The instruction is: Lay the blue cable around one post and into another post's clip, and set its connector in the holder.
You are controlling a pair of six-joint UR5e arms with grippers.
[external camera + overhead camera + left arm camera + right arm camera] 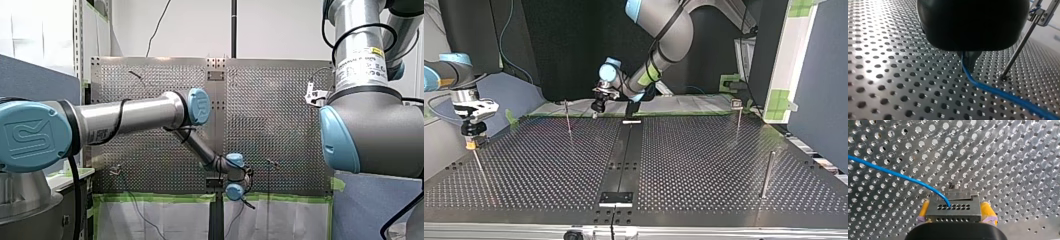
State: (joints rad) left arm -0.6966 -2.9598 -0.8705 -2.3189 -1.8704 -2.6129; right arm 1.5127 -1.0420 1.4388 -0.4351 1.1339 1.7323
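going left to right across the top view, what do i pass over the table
right gripper → thin post → left gripper → post with a clip on top → plain post

Both my left arm (135, 114) and my right arm (372, 125) are silver tubes with pale-blue joint caps and black cables. The right arm bears a white label (361, 62) with a yellow patch. The right gripper (955, 208) has yellow pads (986, 210) ahead of a black housing.

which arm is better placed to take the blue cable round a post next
Left, likely: my left gripper pinches the thin blue cable beside a slim clip-topped metal post; my right gripper holds the grey perforated connector block.
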